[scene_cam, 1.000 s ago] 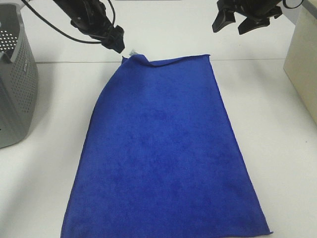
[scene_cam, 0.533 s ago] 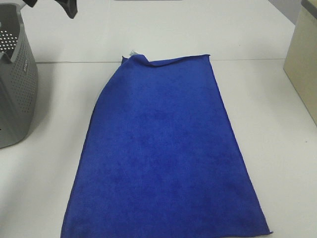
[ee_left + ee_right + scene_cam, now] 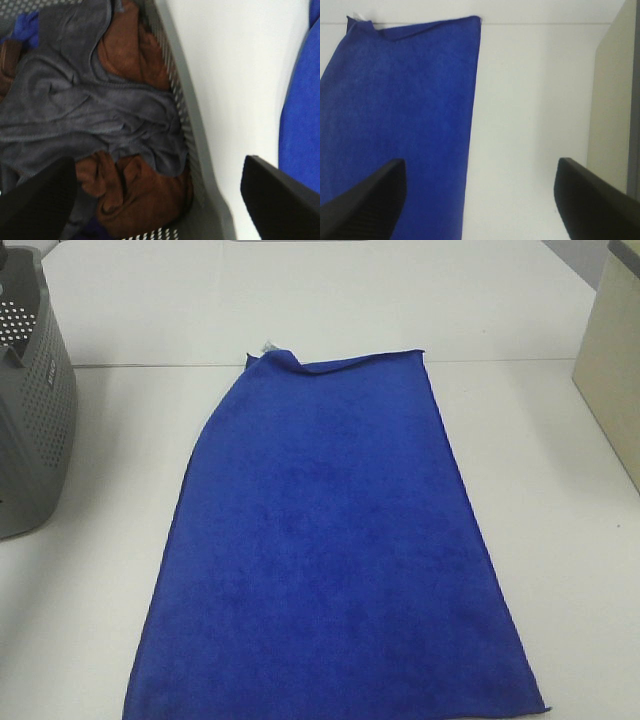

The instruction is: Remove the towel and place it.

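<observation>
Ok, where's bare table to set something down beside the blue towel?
Bare table runs between the towel and the beige box on the right, and behind the towel's far edge. A narrower bare strip separates the towel from the grey basket. The basket itself is crowded with grey and brown cloths.

One blue towel (image 3: pixel 325 550), one grey basket (image 3: pixel 30 410) — one beige box (image 3: pixel 612 370).

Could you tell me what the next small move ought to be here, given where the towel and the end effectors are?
Probably lower the open left end effector into the grey basket for another cloth. The blue towel already lies spread flat on the table, touching neither arm, and the left wrist view looks down on grey and brown cloths heaped inside.
</observation>
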